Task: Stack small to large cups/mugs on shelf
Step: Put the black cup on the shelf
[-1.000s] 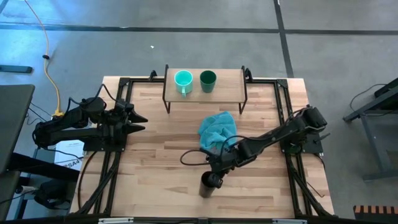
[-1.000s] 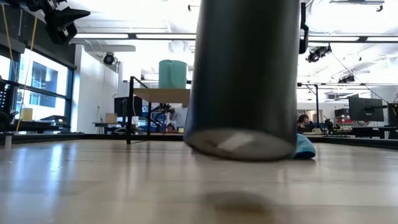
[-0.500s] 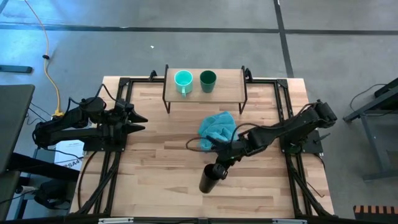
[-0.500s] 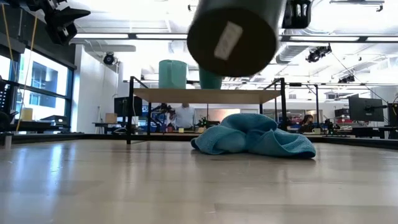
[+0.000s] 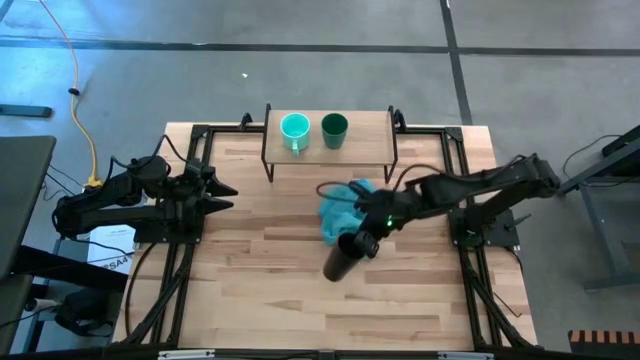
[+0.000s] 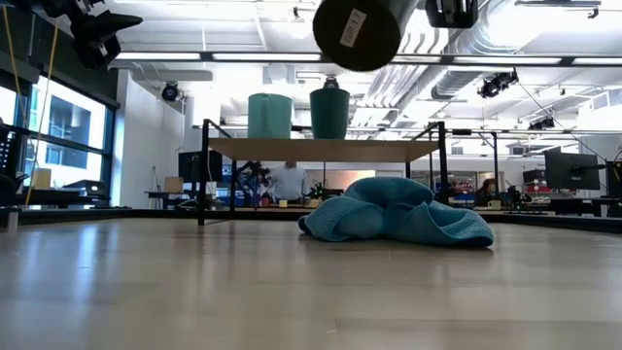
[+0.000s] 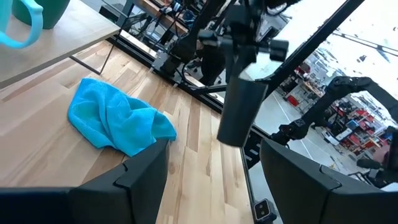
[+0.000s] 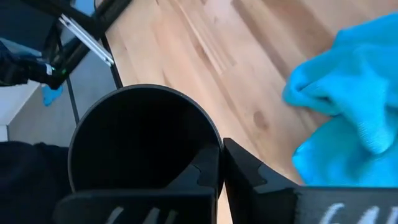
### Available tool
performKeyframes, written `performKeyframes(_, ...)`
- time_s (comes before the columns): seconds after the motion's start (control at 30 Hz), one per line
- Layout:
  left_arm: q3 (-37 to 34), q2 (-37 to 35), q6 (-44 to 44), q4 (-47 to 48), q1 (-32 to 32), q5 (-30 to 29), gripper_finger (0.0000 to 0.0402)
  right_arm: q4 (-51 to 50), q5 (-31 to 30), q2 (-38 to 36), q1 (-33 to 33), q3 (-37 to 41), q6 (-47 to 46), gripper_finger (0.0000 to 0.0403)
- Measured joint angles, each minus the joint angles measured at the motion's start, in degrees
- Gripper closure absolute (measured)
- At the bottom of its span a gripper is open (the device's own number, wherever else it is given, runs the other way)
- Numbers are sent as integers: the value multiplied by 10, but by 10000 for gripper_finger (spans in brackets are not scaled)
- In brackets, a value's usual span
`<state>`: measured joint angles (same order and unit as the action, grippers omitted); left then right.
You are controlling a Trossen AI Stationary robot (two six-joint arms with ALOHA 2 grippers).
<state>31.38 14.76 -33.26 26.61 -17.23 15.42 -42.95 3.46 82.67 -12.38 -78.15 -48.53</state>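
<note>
My right gripper (image 5: 362,243) is shut on the taller black cup (image 5: 344,259) and holds it in the air over the table's middle, beside the teal cloth (image 5: 350,205). In the low view the cup's underside (image 6: 358,32) faces the camera, high up. The light turquoise mug (image 5: 294,128) and the dark green cup (image 5: 334,128) stand upright side by side on the shelf (image 5: 368,135) at the table's far edge. My left gripper (image 5: 228,194) waits open over the table's left side. My right gripper holds the black cup by its rim (image 8: 214,142), one finger (image 8: 205,175) inside the cup and the other (image 8: 249,177) outside against the wall. The cup is lifted clear of the table and hangs below the fingers, tilted, its bottom toward the table's near edge.
The crumpled teal cloth (image 6: 394,216) lies on the table between the held cup and the shelf. The shelf's right half (image 5: 372,128) is bare board. Black frame rails (image 5: 455,170) run along the table's left and right sides.
My right gripper has lifted the black cup off the table near the near edge and carried it up and toward the far edge, beside the cloth. The cup, held just off the table before, now hangs tilted and high.
</note>
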Motion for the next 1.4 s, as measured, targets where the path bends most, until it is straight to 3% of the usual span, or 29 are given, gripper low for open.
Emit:
performKeyframes(0.47,0,0,-2,-45,0,-14,163,-44,0,-109,101,0,87,403)
performKeyframes(1.07,0,0,-6,-75,0,-88,163,-73,1,-227,263,0,214,403)
performKeyframes(1.4,0,0,-3,-92,0,-108,163,-73,-39,-277,363,0,308,403)
